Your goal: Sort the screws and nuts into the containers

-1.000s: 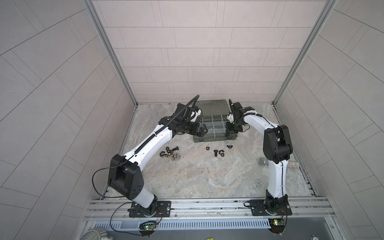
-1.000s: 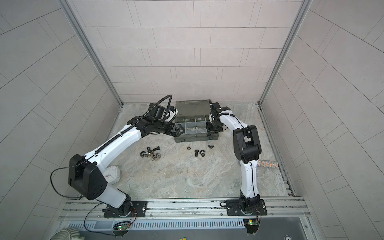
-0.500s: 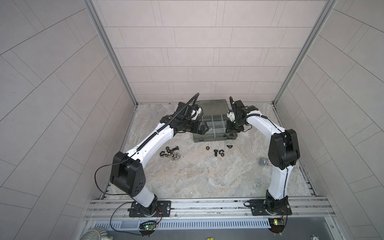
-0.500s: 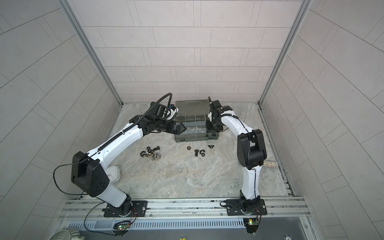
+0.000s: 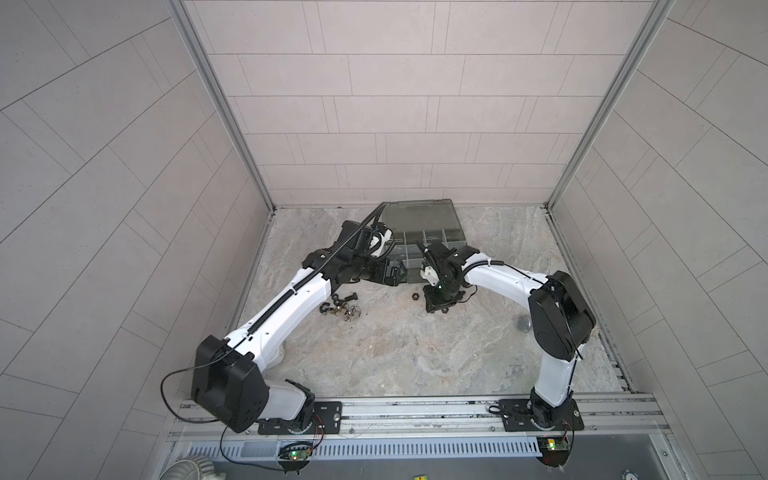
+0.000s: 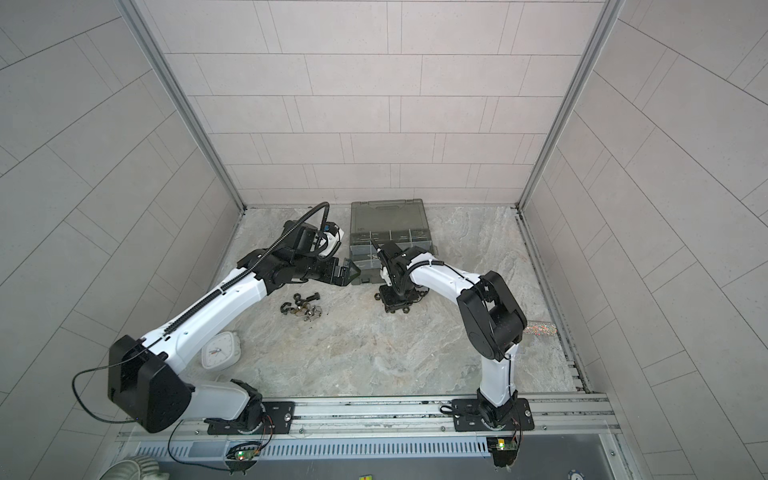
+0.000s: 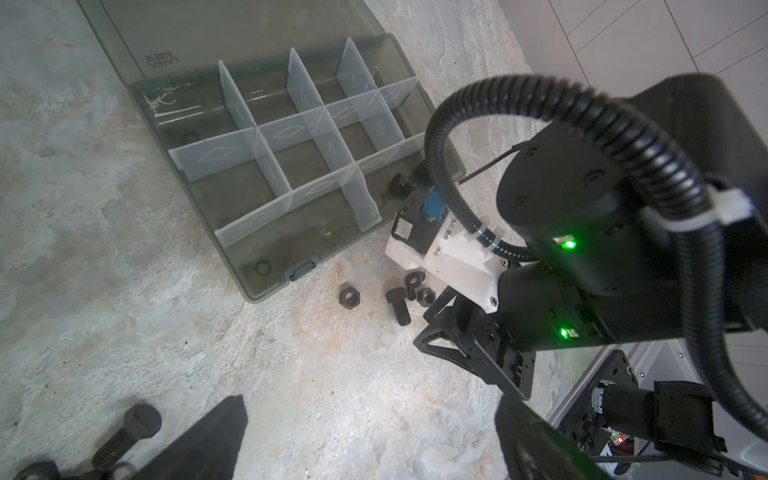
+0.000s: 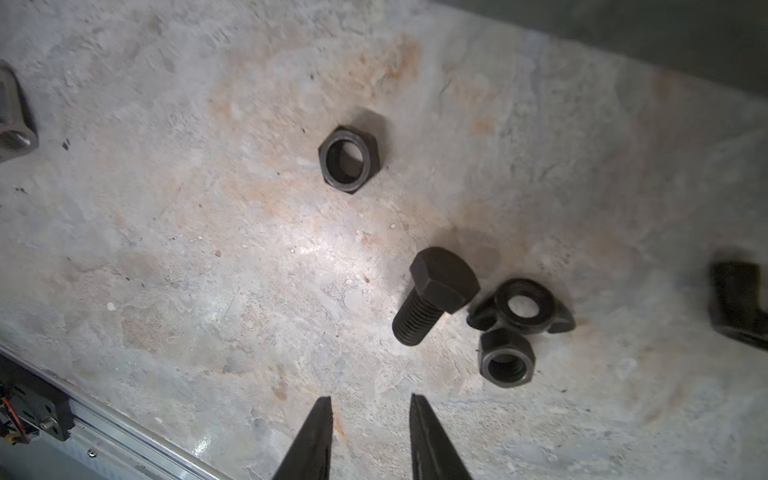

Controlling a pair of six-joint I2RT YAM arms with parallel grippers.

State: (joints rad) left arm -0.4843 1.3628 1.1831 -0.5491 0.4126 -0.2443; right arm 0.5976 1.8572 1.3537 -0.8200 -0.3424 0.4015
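In a top view, my left gripper hangs spread wide mid-frame at the lower-left corner of the containers. My right gripper points down just right of centre. In the left wrist view, screws and nuts lie just outside them. In the right wrist view, my right jaws stand parted and empty near one of the screws.

Fully within the right wrist view I counted: one screw, two hex nuts, one winged nut.
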